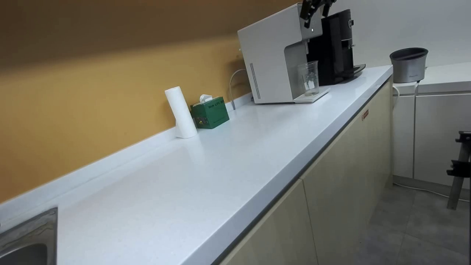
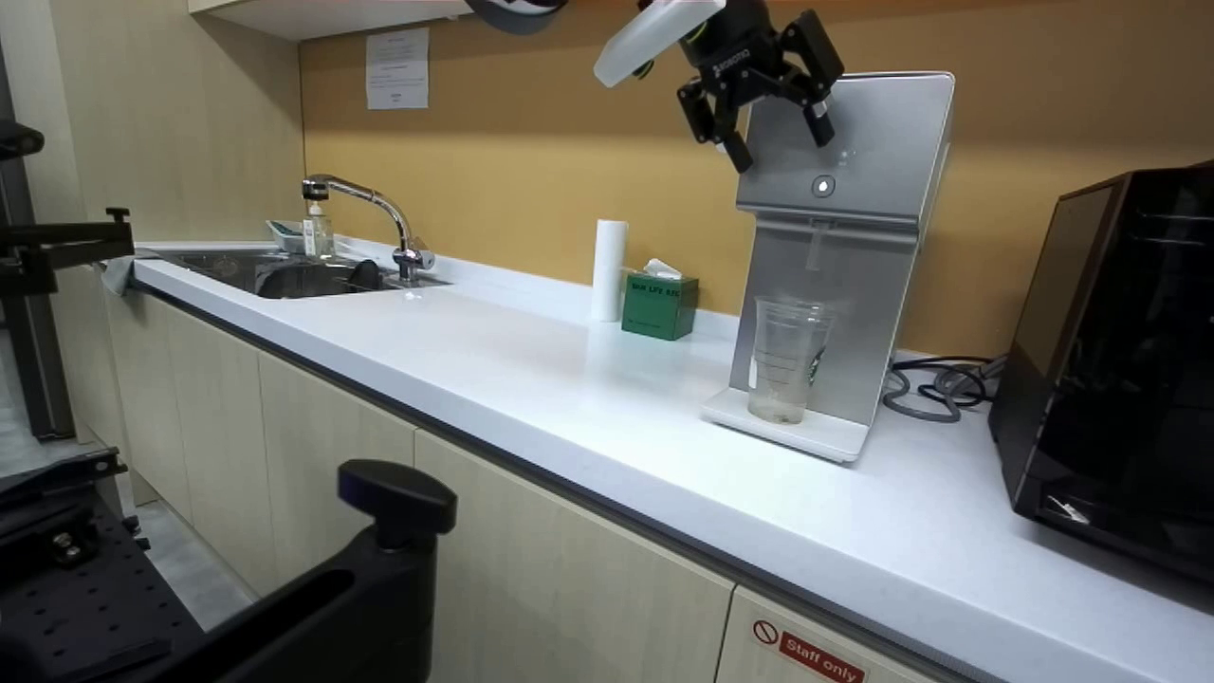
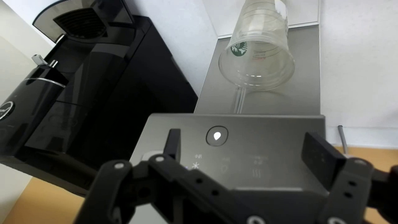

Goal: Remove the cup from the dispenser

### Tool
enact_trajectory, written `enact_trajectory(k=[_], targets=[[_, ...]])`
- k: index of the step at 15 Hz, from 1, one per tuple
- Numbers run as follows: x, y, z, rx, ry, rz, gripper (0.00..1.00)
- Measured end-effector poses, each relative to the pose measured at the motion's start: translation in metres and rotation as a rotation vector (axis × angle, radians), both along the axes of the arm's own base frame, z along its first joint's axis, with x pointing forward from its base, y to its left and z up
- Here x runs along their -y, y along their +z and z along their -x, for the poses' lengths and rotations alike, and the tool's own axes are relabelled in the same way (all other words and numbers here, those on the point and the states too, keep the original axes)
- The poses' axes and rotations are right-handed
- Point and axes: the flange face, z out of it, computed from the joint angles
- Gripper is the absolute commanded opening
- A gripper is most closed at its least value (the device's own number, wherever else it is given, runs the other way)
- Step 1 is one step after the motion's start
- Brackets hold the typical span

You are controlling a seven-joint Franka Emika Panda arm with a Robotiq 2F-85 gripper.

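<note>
tool (image 2: 778, 139): black, white ROBOTIQ lettering (image 2: 731, 64) | pads (image 3: 321, 160): dark, blocky | pins (image 3: 159, 159): pale, round | wrist piece (image 2: 656, 40): white

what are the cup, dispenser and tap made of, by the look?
Cup: probably clear glossy plastic; see-through wall with printed markings.
Dispenser: smooth, satin casing; plastic or painted metal, soft sheen leaves it open.
Tap: likely chromed metal; bright mirror-like highlights.
</note>
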Motion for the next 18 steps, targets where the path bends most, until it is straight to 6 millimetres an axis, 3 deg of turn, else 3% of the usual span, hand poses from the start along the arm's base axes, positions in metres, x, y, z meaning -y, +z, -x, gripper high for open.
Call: enact_trajectory(k=[6,13,18], targets=[[0.009,-0.016,-0.005,0.01,0.002,0.009,1.0],[0.017,-0.021,0.015,-0.136,-0.04,-0.075,1.0],[0.018,-0.025,0.014,-0.145,-0.034,-0.077,1.0]])
